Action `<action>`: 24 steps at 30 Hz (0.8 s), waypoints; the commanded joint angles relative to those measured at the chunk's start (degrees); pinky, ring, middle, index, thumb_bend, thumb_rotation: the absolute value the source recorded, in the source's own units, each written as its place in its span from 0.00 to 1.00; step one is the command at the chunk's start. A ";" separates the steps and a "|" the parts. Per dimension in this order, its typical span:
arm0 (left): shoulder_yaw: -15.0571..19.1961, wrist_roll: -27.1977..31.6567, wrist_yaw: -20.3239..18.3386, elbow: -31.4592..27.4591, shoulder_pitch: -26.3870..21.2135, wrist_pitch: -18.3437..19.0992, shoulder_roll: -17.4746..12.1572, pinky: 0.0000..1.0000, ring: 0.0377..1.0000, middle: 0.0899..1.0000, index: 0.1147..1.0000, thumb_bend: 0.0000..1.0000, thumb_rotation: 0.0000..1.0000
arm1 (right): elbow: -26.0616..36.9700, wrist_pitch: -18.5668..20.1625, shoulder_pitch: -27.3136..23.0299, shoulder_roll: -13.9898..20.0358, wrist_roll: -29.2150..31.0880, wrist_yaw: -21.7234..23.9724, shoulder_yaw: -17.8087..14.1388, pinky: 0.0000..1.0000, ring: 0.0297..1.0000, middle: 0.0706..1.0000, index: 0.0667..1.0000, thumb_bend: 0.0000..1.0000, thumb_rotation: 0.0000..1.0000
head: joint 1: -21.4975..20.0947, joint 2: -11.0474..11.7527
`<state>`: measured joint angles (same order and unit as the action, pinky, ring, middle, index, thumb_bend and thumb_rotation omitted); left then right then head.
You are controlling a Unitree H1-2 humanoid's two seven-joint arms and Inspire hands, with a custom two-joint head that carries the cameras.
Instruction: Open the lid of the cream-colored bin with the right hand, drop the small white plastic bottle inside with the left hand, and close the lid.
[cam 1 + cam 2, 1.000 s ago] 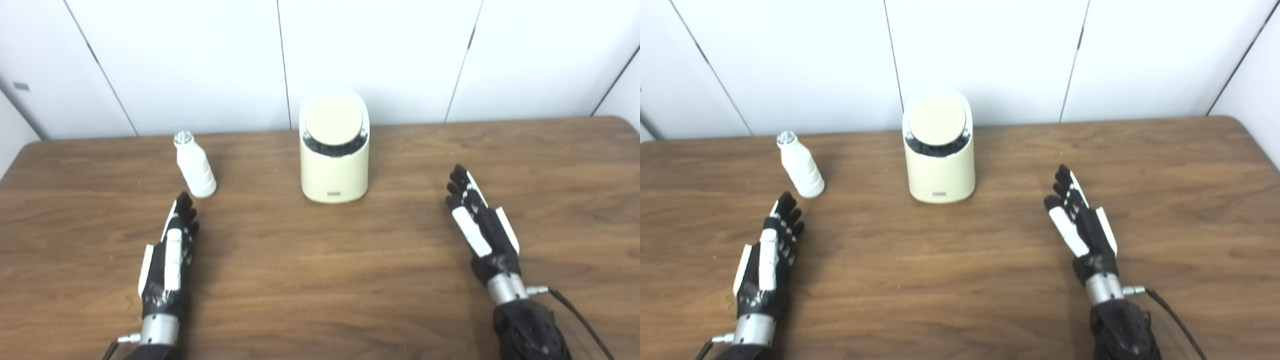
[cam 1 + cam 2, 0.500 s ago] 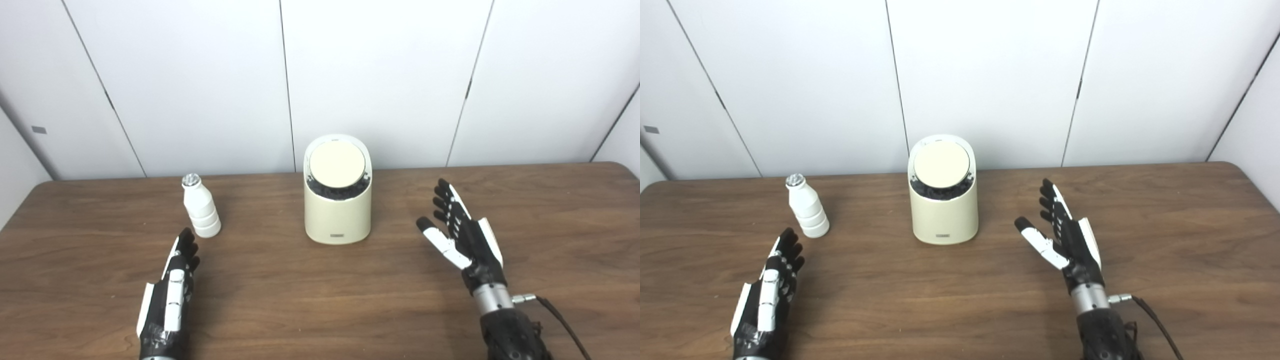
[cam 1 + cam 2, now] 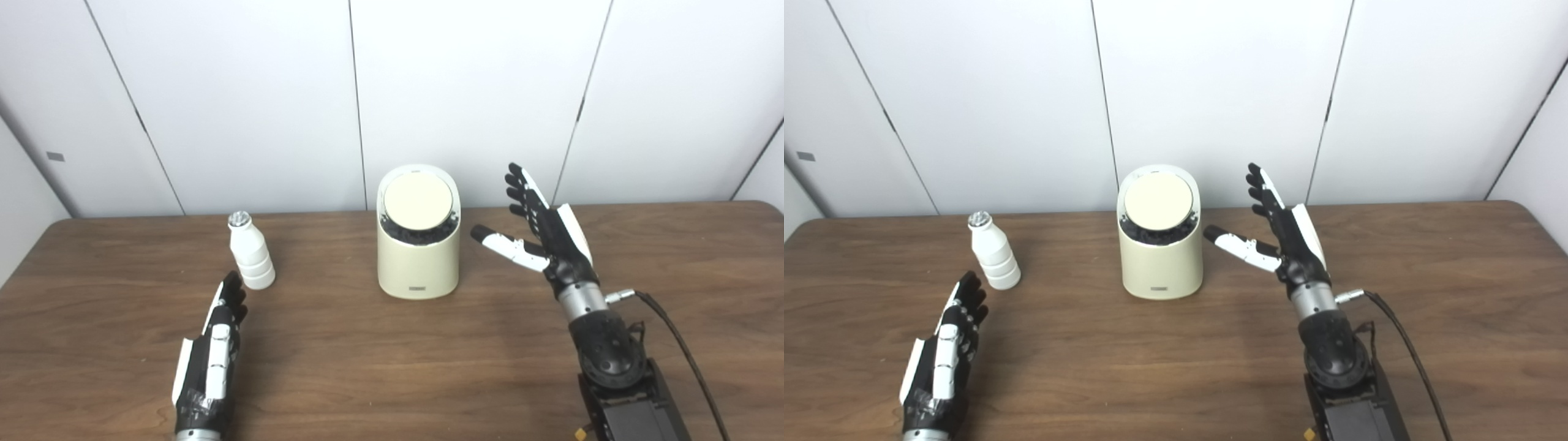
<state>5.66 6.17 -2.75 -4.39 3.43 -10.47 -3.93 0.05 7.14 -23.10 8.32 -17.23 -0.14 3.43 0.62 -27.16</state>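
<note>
The cream-colored bin [image 3: 418,257] stands upright at the table's middle back, its round lid [image 3: 418,202] shut and tilted toward me. A small white plastic bottle [image 3: 250,259] stands upright to its left. My left hand [image 3: 211,361] is held open above the table just in front of the bottle, fingertips close to it without touching it. My right hand [image 3: 542,229] is raised beside the bin's right side, open, fingers spread upward and thumb pointing at the bin, a short gap away.
The brown wooden table [image 3: 392,367] ends at a white panelled wall [image 3: 245,92] just behind the bin. A black cable [image 3: 680,349] trails from my right wrist toward the front right.
My right hand has risen higher and moved forward and left to beside the bin, thumb spreading. The camera tilted up. My left hand, bottle and bin stayed put.
</note>
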 commanded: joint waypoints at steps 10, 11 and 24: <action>-0.87 -0.67 -0.07 4.39 0.03 -3.68 1.25 1.00 1.00 1.00 1.00 0.44 0.97 | -5.19 -0.83 -10.77 1.45 -6.22 0.18 5.17 0.91 0.96 0.96 0.97 0.78 0.47 | 0.53 -0.24; -0.89 -0.72 -0.08 4.63 -0.03 -3.94 1.28 1.00 1.00 1.00 1.00 0.44 0.97 | -5.93 -0.97 -11.29 1.42 -6.58 -0.02 5.46 0.90 0.95 0.96 0.96 0.78 0.47 | 0.55 -0.23; -0.88 -0.77 0.47 6.14 -0.59 -3.93 2.22 1.00 1.00 1.00 1.00 0.45 0.94 | -16.32 -2.57 -18.78 0.53 -10.45 -2.46 7.83 0.84 0.92 0.94 0.95 0.78 0.44 | 0.93 -0.22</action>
<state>5.58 5.36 -2.53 -2.24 1.65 -12.53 -3.16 -17.16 6.77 -38.11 9.17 -27.15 -1.21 11.30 1.50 -27.33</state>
